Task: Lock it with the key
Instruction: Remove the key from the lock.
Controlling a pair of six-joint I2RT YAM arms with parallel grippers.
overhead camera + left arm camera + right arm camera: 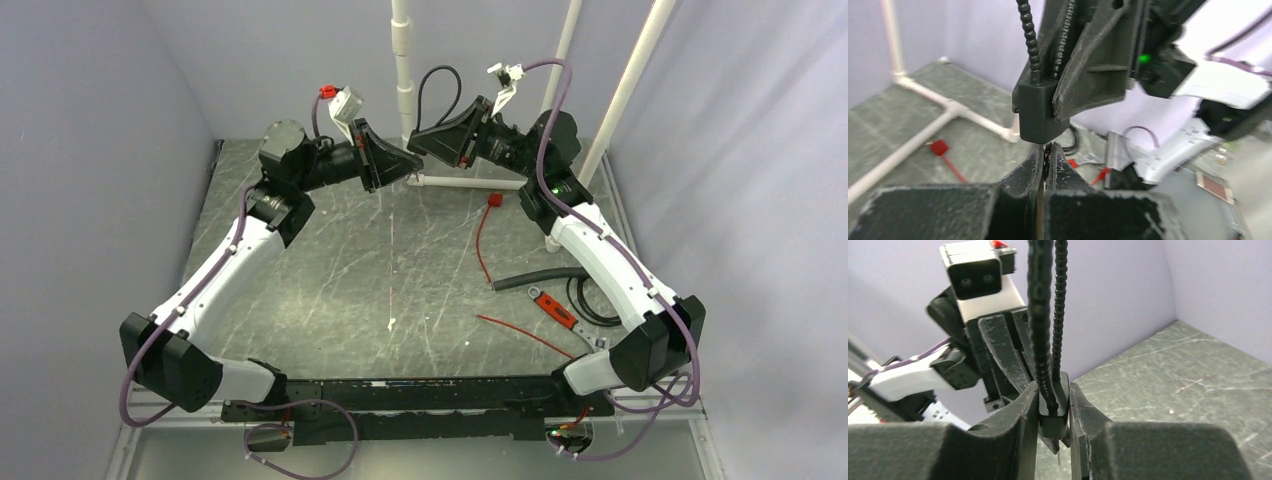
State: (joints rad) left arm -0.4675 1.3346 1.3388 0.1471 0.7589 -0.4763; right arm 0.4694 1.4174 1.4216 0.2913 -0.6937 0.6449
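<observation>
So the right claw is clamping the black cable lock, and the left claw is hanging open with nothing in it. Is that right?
Not quite. The left gripper is not open: it is shut on a thin key just under the cable lock, as the left wrist view shows. The right gripper does clamp the black lock body.

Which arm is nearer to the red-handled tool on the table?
Right. The right arm runs close beside the tool, on its right in the top view. The left arm stands across the table, far on its left.
</observation>
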